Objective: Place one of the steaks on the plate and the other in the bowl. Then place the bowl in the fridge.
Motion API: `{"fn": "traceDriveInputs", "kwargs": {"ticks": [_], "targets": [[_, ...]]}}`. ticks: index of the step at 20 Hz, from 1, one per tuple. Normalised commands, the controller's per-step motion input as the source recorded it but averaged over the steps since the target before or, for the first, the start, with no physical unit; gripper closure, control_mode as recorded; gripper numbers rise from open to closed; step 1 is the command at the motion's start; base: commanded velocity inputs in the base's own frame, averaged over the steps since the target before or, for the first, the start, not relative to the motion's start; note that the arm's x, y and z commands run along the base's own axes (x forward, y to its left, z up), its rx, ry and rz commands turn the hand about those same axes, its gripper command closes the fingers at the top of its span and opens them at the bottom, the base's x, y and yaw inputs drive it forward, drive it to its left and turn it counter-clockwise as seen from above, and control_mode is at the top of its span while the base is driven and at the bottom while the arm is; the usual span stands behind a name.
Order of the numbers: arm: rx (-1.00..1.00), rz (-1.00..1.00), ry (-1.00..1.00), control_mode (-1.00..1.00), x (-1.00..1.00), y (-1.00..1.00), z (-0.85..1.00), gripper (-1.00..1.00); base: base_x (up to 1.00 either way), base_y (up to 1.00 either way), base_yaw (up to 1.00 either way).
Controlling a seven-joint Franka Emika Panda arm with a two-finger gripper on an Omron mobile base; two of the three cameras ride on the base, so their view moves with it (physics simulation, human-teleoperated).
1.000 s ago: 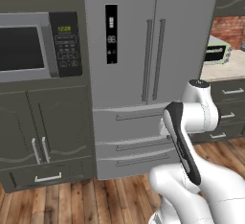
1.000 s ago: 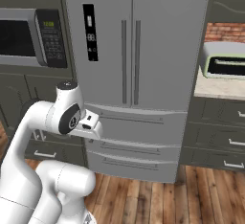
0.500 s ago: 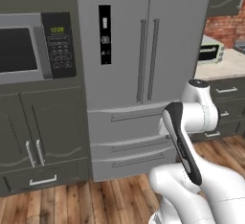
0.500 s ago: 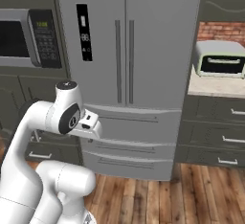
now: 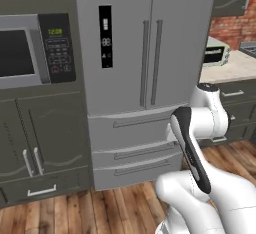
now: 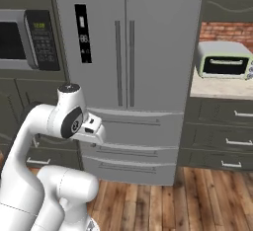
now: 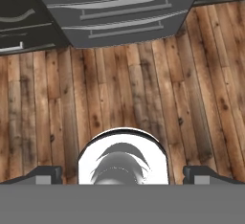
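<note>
The fridge (image 5: 145, 43) stands straight ahead, tall grey steel with two long vertical handles, a black dispenser panel and lower drawers; it is also in the right base view (image 6: 126, 42). Its doors are closed. My arm is folded in front of it, hand pointing down. In the hand view my gripper (image 7: 124, 173) is open, its two dark fingertips (image 7: 48, 173) far apart with nothing between them, above the wood floor in front of the fridge drawers (image 7: 119, 3). The steaks, the plate and the bowl are out of view.
A built-in microwave (image 5: 25, 53) sits left of the fridge above dark cabinets (image 5: 40, 148). To the right, a toaster oven (image 6: 222, 59) stands on a pale counter (image 5: 230, 70) over drawers. Open wooden floor (image 7: 119, 89) lies in front.
The whole scene has slid a little to the left in both base views, so the base has moved. The arm keeps its folded pose and the gripper stays open.
</note>
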Motion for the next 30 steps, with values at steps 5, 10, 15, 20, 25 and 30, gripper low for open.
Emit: {"fn": "traceDriveInputs", "kwargs": {"ticks": [5, 10, 15, 20, 25, 30], "targets": [[0.00, 0.00, 0.00, 1.00, 0.00, 0.00, 0.00, -1.00, 0.23, -0.34, 0.00], [0.00, 0.00, 0.00, 1.00, 0.00, 0.00, 0.00, -1.00, 0.28, -0.26, 0.00], [0.00, 0.00, 0.00, 1.00, 0.00, 0.00, 0.00, -1.00, 0.51, -0.01, 0.00], [0.00, 0.00, 0.00, 1.00, 0.00, 0.00, 0.00, -1.00, 0.55, -0.13, 0.02], [0.00, 0.00, 0.00, 1.00, 0.00, 0.00, 0.00, -1.00, 0.13, -0.16, 0.06], [0.00, 0.00, 0.00, 1.00, 0.00, 0.00, 0.00, -1.00, 0.00, 0.00, 0.00]]}}
